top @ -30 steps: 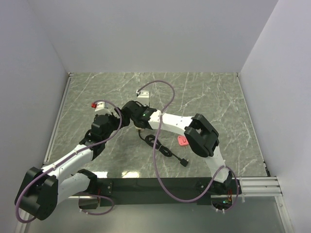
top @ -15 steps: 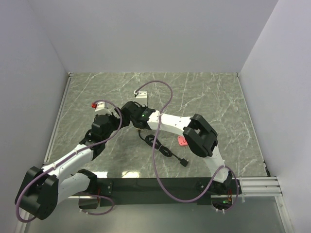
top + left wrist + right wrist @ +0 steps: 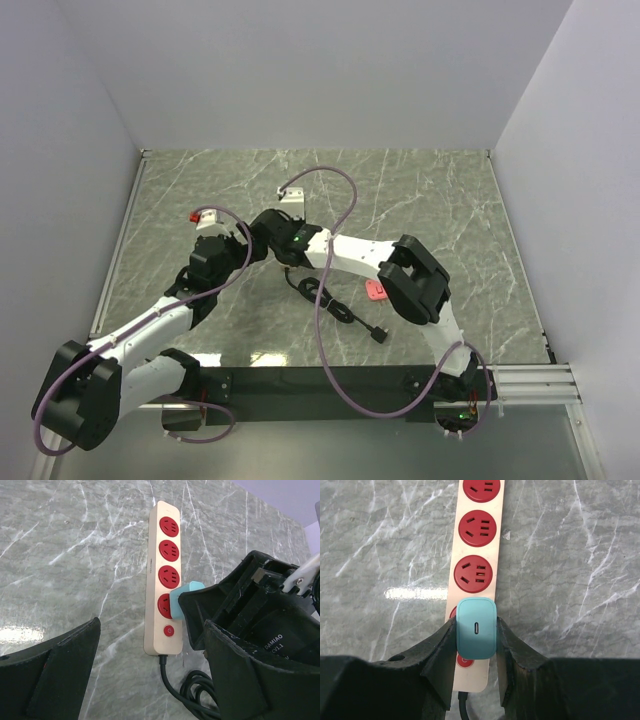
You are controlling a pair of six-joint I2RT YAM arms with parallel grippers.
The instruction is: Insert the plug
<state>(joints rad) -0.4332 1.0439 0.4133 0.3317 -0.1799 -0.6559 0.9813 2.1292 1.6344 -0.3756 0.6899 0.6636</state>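
Note:
A gold power strip (image 3: 164,575) with red sockets lies on the marble table, and it also shows in the right wrist view (image 3: 479,555). My right gripper (image 3: 476,630) is shut on a teal plug (image 3: 476,628). It holds the plug on the socket nearest the red switch (image 3: 169,630), covering most of that socket. The plug also shows in the left wrist view (image 3: 181,599). I cannot tell how deep the plug sits. My left gripper (image 3: 150,672) is open and empty, just before the strip's switch end. In the top view both grippers, left (image 3: 238,243) and right (image 3: 262,232), meet over the strip and hide it.
The strip's black cord (image 3: 318,297) coils toward the front and ends in a black plug (image 3: 379,335). A pink object (image 3: 376,290) lies by the right arm. A small red item (image 3: 192,215) and a white block (image 3: 292,195) are parts mounted on my wrists. Purple cables loop above.

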